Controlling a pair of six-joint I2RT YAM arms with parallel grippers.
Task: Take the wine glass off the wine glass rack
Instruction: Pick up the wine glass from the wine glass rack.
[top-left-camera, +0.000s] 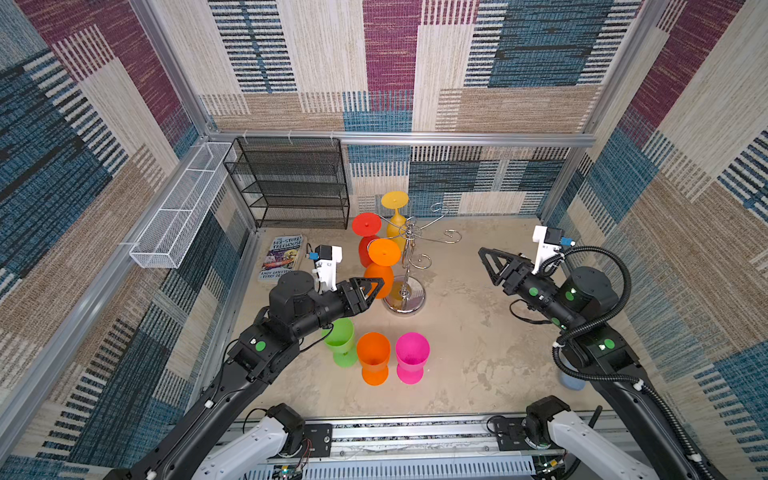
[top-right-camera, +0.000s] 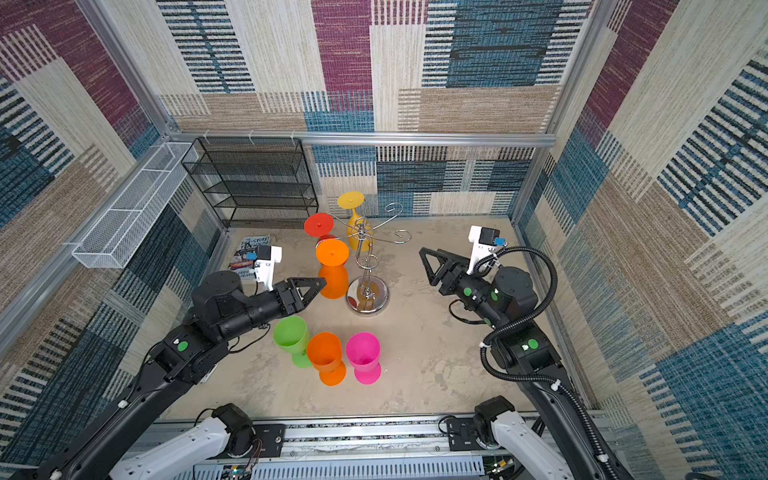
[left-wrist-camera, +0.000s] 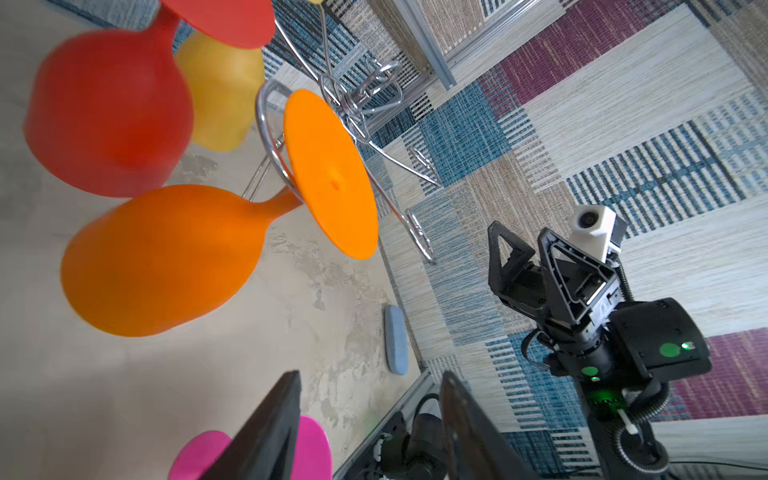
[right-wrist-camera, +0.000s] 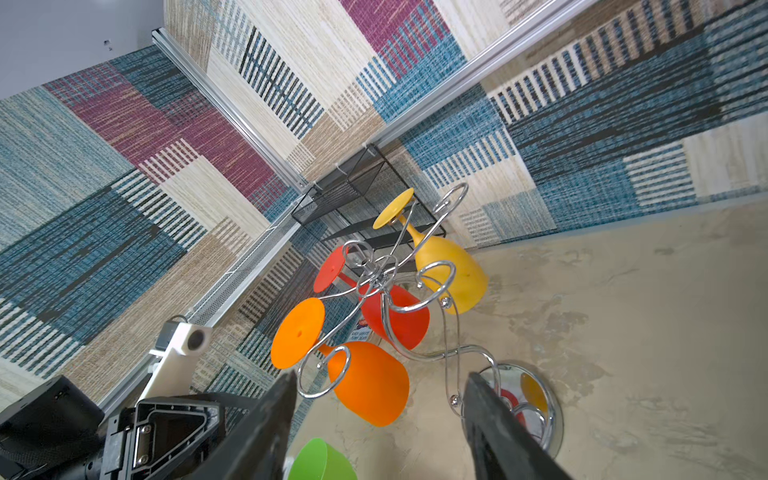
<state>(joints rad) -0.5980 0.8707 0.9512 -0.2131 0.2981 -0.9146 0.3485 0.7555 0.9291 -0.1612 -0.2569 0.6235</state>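
Fingers (left-wrist-camera: 270, 428) of the left gripper (left-wrist-camera: 370, 376) are standing apart, gripping nothing, just beside an orange wine glass (top-left-camera: 380, 274) hanging upside down at 8 o'clock on the wine glass rack (top-left-camera: 411, 301). A red glass (top-left-camera: 366, 224) and a yellow glass (top-left-camera: 395, 199) are hanging at 10 and 11 o'clock. The right gripper (right-wrist-camera: 381, 376), fingers likewise spread and empty, is hovering well apart at the rack's 3 o'clock.
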